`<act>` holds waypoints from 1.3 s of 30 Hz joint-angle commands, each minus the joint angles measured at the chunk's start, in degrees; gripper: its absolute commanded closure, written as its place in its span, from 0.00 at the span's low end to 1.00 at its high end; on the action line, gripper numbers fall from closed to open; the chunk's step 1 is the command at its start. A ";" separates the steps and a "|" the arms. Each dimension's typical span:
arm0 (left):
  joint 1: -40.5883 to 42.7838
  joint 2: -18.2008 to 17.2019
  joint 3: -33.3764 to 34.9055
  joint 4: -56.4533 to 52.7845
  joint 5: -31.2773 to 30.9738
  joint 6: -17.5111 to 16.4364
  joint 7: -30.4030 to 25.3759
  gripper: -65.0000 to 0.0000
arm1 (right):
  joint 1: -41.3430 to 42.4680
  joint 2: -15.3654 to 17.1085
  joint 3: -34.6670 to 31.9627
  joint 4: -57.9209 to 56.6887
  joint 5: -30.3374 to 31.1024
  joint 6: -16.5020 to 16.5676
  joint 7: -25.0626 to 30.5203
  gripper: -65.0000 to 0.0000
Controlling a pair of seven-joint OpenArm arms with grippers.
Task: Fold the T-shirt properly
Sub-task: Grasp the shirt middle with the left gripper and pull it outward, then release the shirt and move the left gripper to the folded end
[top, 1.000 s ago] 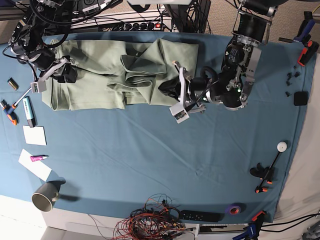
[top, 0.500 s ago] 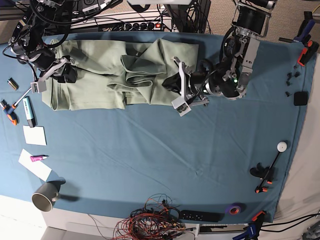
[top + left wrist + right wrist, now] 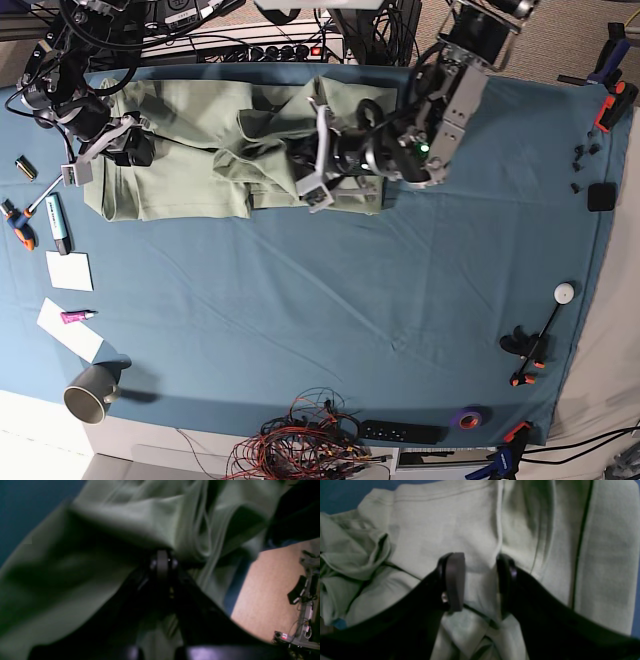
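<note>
The pale sage-green T-shirt [image 3: 190,150] lies bunched along the back of the table. My left gripper [image 3: 308,160] hangs over the shirt's middle, shut on a fold of cloth. In the left wrist view its fingertips [image 3: 163,560] meet with T-shirt [image 3: 105,525] fabric draped around them. My right gripper [image 3: 138,150] hangs over the shirt's left end. In the right wrist view it [image 3: 480,577] stands open, its fingers apart, with flat T-shirt [image 3: 440,525] cloth and a hem seam showing in the gap.
A teal table cloth [image 3: 300,300] covers the table. A grey mug [image 3: 90,395], paper notes [image 3: 68,270] and a highlighter [image 3: 58,222] sit at the left. Clamps [image 3: 525,350] lie at the right, a cable tangle [image 3: 300,440] at the front edge.
My left arm has swung leftward, carrying the shirt's right part over toward the middle. The right arm has stayed where it was.
</note>
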 commanded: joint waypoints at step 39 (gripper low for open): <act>-9.90 8.83 -2.19 -10.32 14.53 22.47 -6.97 1.00 | 0.46 0.81 0.46 1.05 1.11 0.06 2.36 0.65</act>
